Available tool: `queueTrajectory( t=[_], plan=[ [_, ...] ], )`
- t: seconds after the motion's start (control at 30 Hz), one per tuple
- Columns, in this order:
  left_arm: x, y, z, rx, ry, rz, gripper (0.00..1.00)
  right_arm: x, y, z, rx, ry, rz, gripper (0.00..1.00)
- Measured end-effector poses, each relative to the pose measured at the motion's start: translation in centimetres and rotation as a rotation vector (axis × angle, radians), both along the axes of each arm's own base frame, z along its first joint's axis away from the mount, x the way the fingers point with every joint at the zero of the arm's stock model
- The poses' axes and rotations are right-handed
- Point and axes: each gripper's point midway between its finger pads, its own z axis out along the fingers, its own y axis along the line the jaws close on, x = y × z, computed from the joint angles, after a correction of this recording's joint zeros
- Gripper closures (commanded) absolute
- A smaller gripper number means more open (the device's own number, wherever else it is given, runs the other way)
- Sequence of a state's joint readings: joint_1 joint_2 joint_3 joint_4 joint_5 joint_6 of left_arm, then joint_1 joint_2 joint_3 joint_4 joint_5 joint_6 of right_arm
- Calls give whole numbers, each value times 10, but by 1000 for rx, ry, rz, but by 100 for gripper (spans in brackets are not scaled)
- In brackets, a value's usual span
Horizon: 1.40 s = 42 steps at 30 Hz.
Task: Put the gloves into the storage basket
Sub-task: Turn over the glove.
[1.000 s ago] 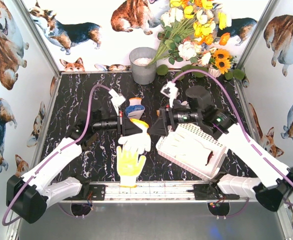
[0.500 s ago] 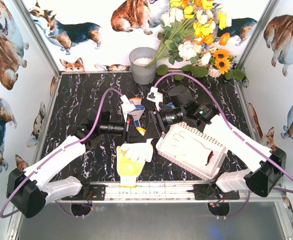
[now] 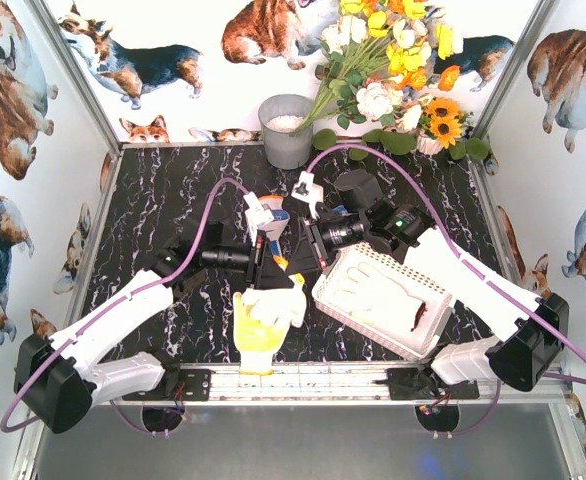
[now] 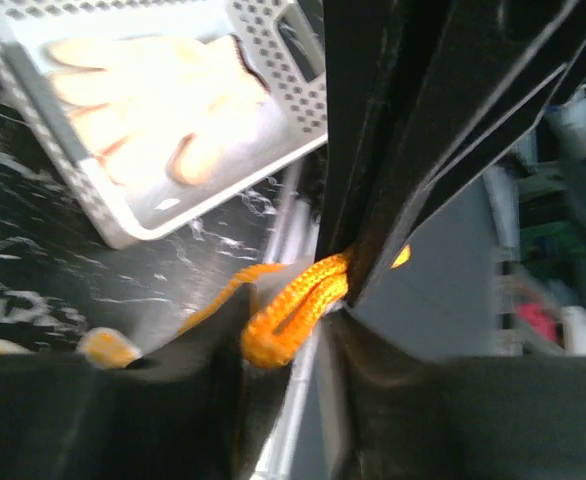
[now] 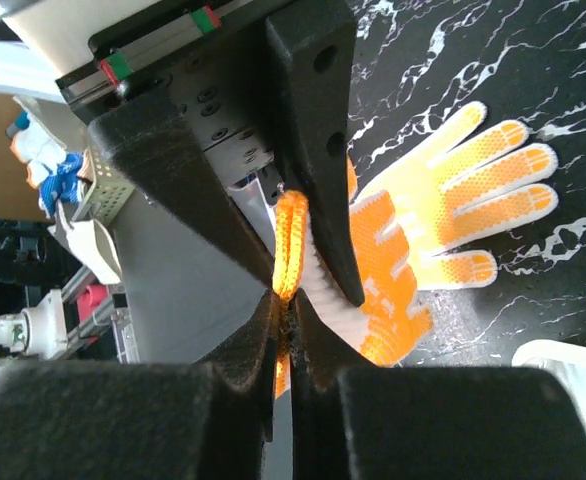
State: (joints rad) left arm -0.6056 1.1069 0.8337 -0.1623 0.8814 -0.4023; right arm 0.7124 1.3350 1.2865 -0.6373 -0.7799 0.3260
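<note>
Claws from both arms meet over the middle of the black marble table point(image 3: 153, 200). The left claw point(image 4: 345, 285) is open around, and the right claw point(image 5: 291, 300) is pressed together on, the thick, loopy orange cuff point(image 4: 293, 305) of one knit glove point(image 3: 279, 298), which hangs down from the right claw over a yellow glove point(image 3: 255, 340) lying flat on the table. Just to the right of the claws sits the white plastic basket point(image 3: 358, 322), its sides full of little holes, with a soft white glove point(image 3: 385, 290) inside.
</note>
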Motion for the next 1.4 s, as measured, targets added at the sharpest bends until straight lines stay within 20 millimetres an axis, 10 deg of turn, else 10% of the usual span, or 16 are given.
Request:
queueTrajectory(
  t=[0.13, 0.5, 0.9, 1.4],
  plan=[
    [14, 4, -3, 39, -46, 93, 34, 11, 0, -2, -21, 5, -76, 100],
    [66, 50, 37, 99, -358, 533, 34, 64, -21, -12, -93, 132, -595, 100],
    [62, 25, 35, 194, -504, 600, 26, 104, -17, -2, 39, 251, -994, 100],
    [112, 15, 25, 293, -581, 790, 73, 118, -7, 12, 98, 348, -1106, 100]
  ],
)
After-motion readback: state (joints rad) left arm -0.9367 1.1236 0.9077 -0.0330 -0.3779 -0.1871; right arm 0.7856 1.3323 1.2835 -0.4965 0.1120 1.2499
